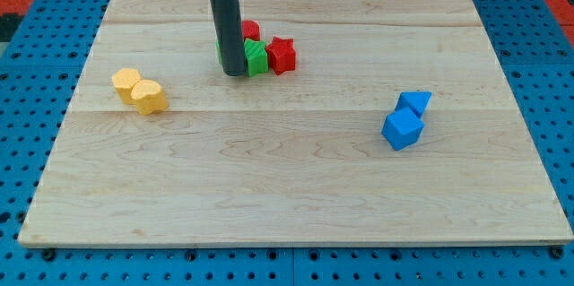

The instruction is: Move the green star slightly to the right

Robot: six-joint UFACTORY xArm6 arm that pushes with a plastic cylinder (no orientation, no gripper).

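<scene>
The green star [256, 57] lies near the view's top centre of the wooden board [287, 187]. My tip [234, 73] stands right against the star's left side, and the dark rod hides part of it. A red star [282, 55] touches the green star on its right. A red block [250, 30] sits just above the green star, partly hidden by the rod. A sliver of another green block [219, 51] shows at the rod's left edge.
Two yellow blocks [126, 82] [148, 96] touch each other at the view's left. A blue triangle block [414, 102] and a blue cube [401, 129] touch at the view's right. Blue pegboard surrounds the board.
</scene>
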